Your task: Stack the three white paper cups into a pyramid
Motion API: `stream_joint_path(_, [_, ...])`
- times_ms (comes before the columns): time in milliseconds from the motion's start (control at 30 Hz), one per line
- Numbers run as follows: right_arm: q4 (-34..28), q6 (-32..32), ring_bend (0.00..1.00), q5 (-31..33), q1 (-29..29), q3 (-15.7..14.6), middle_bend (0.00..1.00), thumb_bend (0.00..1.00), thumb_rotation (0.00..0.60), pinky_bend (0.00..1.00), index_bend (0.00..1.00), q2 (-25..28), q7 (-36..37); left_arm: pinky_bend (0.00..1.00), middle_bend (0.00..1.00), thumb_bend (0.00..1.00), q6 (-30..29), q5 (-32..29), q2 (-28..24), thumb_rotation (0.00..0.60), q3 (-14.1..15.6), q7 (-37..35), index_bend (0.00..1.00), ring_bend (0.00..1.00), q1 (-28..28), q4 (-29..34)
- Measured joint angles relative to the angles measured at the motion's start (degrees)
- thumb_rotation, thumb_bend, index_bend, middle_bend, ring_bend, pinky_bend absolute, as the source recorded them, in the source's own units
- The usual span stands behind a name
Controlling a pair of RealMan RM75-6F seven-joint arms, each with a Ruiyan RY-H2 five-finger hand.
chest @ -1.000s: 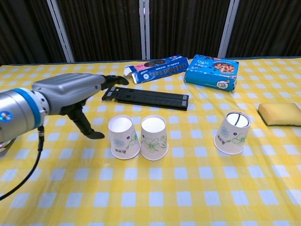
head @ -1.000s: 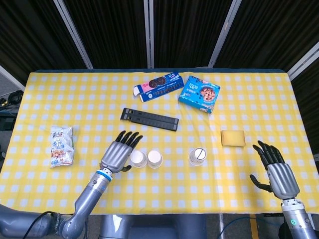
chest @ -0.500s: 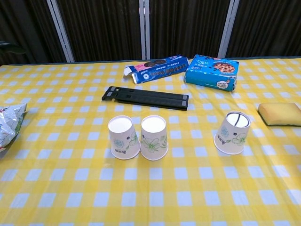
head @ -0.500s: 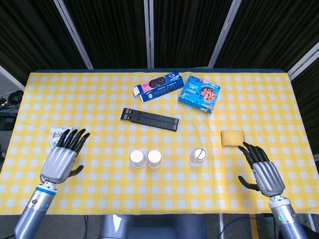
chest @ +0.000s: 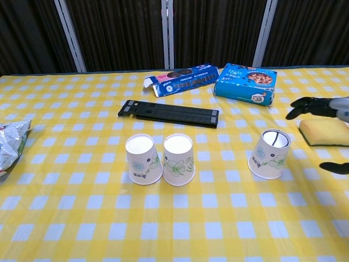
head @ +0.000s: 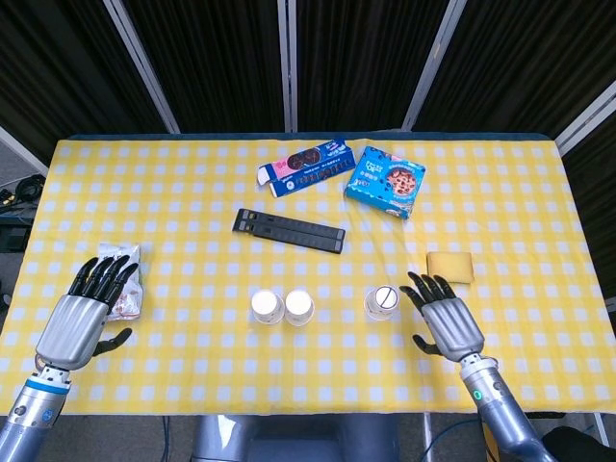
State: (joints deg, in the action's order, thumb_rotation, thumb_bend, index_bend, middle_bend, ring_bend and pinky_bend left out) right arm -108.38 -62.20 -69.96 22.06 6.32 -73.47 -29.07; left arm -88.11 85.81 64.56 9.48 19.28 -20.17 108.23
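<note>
Two white paper cups stand upside down side by side, the left one [head: 267, 307] [chest: 143, 159] touching the right one [head: 299, 307] [chest: 179, 159]. A third upside-down cup [head: 381, 302] [chest: 269, 153] stands apart to their right. My right hand [head: 447, 325] [chest: 326, 117] is open just right of that third cup, fingers spread, touching nothing. Near the table's left edge my left hand [head: 85, 311] is open as well, beside a snack bag; the chest view does not show it.
A snack bag [head: 121, 279] [chest: 10, 139] lies at the left. A black bar [head: 290, 230] [chest: 169, 113] lies behind the cups. Two cookie boxes [head: 304, 166] [head: 386, 181] sit further back. A yellow sponge [head: 450, 266] [chest: 325, 131] lies at the right.
My left hand has drawn back from the pair of cups to the table's left edge. My right hand has moved left, up to the third cup.
</note>
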Motion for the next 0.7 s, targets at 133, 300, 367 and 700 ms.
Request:
stream_joint_path(133, [0.0, 0.8, 0.0, 5.7, 2.7, 1.8, 0.0, 0.23, 0.6, 0.0, 0.2, -3.3, -3.7, 0.0, 0.0, 0.2, 0.9, 1.0, -0.2, 0.6, -0.4, -0.3, 0.0, 0.0, 0.5, -0.1])
stream_joint_path(300, [0.5, 1.3, 0.0, 10.0, 5.0, 3.1, 0.0, 0.23, 0.6, 0.0, 0.2, -5.4, -6.1, 0.0, 0.0, 0.2, 1.8, 1.4, -0.2, 0.6, -0.9, -0.3, 0.0, 0.0, 0.9, -0.1])
stream_joint_path(367, [1.2, 1.3, 0.0, 11.1, 5.6, 3.6, 0.0, 0.24, 0.6, 0.0, 0.2, -5.9, -6.4, 0.0, 0.0, 0.2, 2.0, 1.7, -0.2, 0.6, -1.1, -0.3, 0.0, 0.0, 1.0, 0.0])
stream_joint_path(700, [3.7, 1.6, 0.0, 16.6, 8.2, 4.2, 0.0, 0.27, 0.6, 0.0, 0.26, -7.4, -8.8, 0.0, 0.0, 0.2, 3.6, 2.3, -0.1, 0.6, -1.8, 0.3, 0.0, 0.0, 1.5, 0.0])
